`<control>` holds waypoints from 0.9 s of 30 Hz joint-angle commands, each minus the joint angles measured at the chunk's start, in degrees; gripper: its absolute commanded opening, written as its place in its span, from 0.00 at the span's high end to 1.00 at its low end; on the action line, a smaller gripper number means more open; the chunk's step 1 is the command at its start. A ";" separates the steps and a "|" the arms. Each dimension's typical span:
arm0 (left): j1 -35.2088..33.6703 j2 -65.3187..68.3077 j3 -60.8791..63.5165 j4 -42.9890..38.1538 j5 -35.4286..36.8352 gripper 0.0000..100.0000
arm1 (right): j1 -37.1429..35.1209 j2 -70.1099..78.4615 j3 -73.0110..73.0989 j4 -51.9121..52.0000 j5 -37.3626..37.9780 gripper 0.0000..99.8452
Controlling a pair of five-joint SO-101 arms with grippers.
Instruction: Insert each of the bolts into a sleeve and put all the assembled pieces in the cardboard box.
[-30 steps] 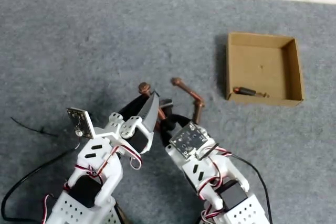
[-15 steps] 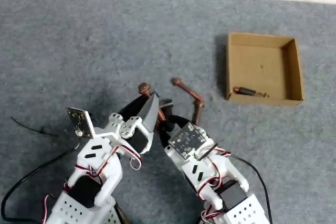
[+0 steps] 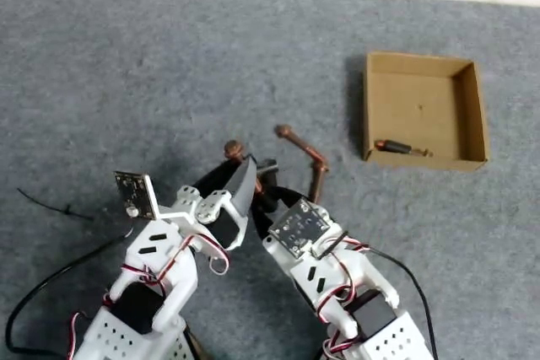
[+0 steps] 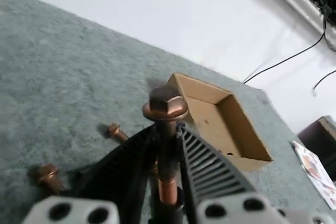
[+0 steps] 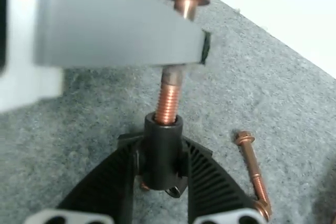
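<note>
My left gripper (image 4: 167,129) is shut on a copper bolt (image 4: 165,107), held upright by its shaft with the hex head above the fingers. My right gripper (image 5: 161,151) is shut on a black sleeve (image 5: 163,145), held upright just beneath that bolt. The bolt's threaded end (image 5: 168,102) sits in the sleeve's mouth. In the high view both grippers meet in front of the arms, left gripper (image 3: 247,172) beside right gripper (image 3: 268,200). The cardboard box (image 3: 468,111) lies at the far right with one assembled piece (image 3: 401,147) inside.
Two loose bolts (image 3: 299,145) (image 3: 319,179) lie on the grey carpet just beyond the grippers, between them and the box. One loose bolt (image 5: 252,163) also lies beside the sleeve. A black cable (image 3: 51,206) trails at the left.
The left arm has moved slightly down, carrying the bolt a little closer to the sleeve. The right arm has barely moved.
</note>
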 commanded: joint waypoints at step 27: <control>6.99 0.04 1.10 10.46 -0.09 0.99 | 3.56 -1.36 2.68 -2.33 0.44 0.99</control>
